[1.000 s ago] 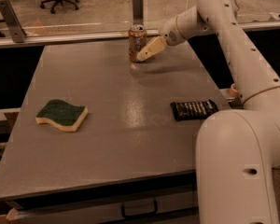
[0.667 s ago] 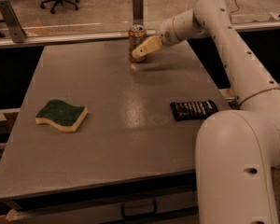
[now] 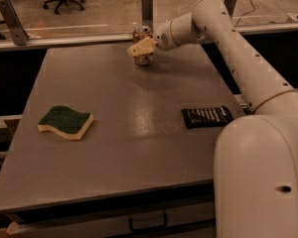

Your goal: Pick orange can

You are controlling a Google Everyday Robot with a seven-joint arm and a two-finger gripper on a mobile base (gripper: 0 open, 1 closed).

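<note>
Orange can (image 3: 143,60) stands upright at the far edge of the worktop (image 3: 139,152), near the middle. Gripper (image 3: 140,47) is right at the can, one cream jaw across its front (other jaw hidden, so clamped or not: cannot tell). Green sponge (image 3: 65,122) lies front-left, black wrapper (image 3: 207,116) at the right, both well apart from the can.

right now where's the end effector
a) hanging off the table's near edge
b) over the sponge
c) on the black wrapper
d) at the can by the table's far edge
D: the end effector sits against the can at the far edge of the table, well away from the sponge and wrapper.
</note>
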